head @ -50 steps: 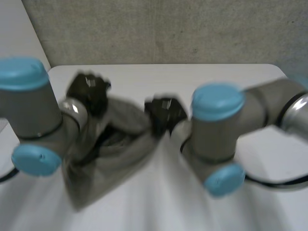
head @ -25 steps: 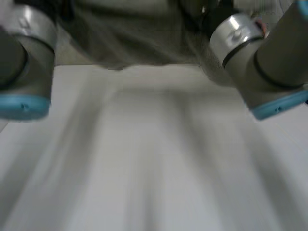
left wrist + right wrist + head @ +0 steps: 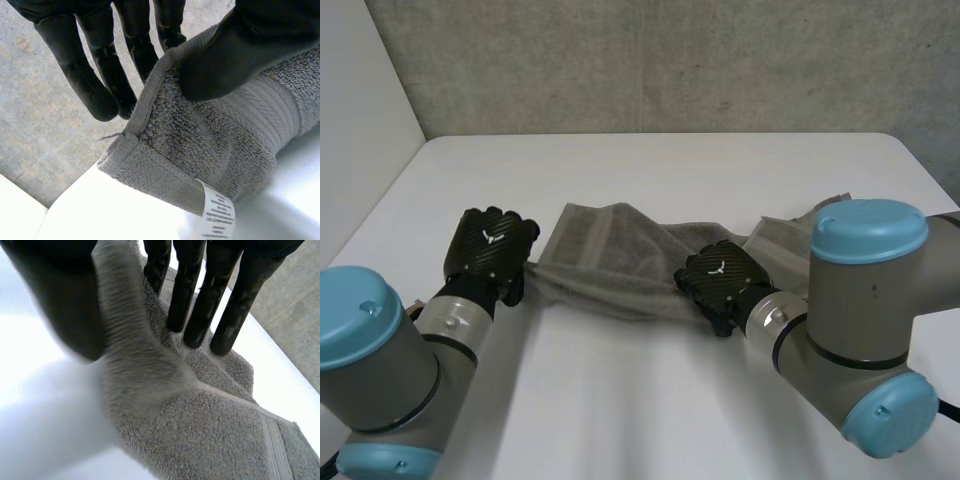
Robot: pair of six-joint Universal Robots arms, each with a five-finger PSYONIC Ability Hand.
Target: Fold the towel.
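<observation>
A grey towel (image 3: 610,265) lies in a loose, rumpled band across the white table (image 3: 670,170). At its left end my left hand (image 3: 488,248) is shut on a corner. In the left wrist view the thumb (image 3: 235,45) presses the hemmed corner of the towel (image 3: 215,140) against the fingers, just above a white label (image 3: 217,212). My right hand (image 3: 720,280) rests on the towel's near edge, right of the middle. In the right wrist view its fingers (image 3: 235,305) are straight with their tips on the towel (image 3: 200,430). A raised ridge of cloth stands between them and the thumb.
The towel's far right end (image 3: 835,205) runs behind my right arm (image 3: 865,290), close to the table's right edge. A concrete wall (image 3: 650,60) rises behind the table. Bare tabletop stretches in front of the towel and beyond it.
Both hands held the towel up in the air near the camera before. They have come down, and the towel now lies stretched on the table. The right hand's fingers have loosened.
</observation>
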